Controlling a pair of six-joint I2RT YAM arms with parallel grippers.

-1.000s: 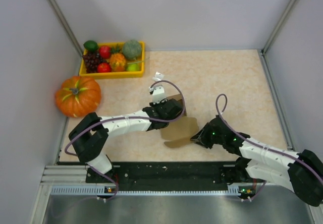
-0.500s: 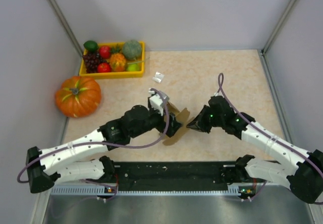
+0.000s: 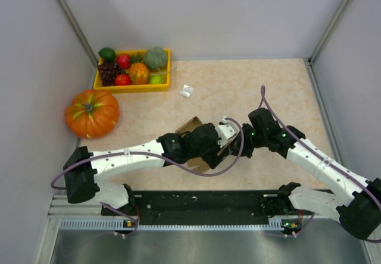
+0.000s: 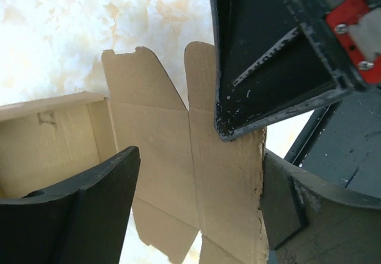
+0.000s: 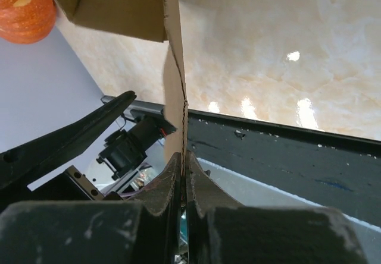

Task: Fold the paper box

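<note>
The paper box (image 3: 191, 125) is brown kraft cardboard, partly folded, lying mid-table under both grippers. In the left wrist view its flat creased panels (image 4: 161, 145) and one raised wall show. My left gripper (image 4: 199, 163) is open, its fingers (image 4: 89, 216) straddling a panel, and it sits over the box (image 3: 217, 142) in the top view. My right gripper (image 5: 184, 157) is shut on the thin edge of a box flap (image 5: 172, 85), which stands up from its fingertips. From above the right gripper (image 3: 237, 149) is at the box's right side. Its black finger (image 4: 268, 68) shows in the left wrist view.
A yellow tray (image 3: 134, 88) of toy fruit stands at the back left, with an orange pumpkin (image 3: 91, 113) in front of it by the left wall. A tiny white object (image 3: 187, 91) lies behind the box. The black base rail (image 3: 202, 201) runs along the near edge.
My left gripper let go of the box, opened and swung right across it. My right gripper shut on the flap's edge and moved up and back with it.
</note>
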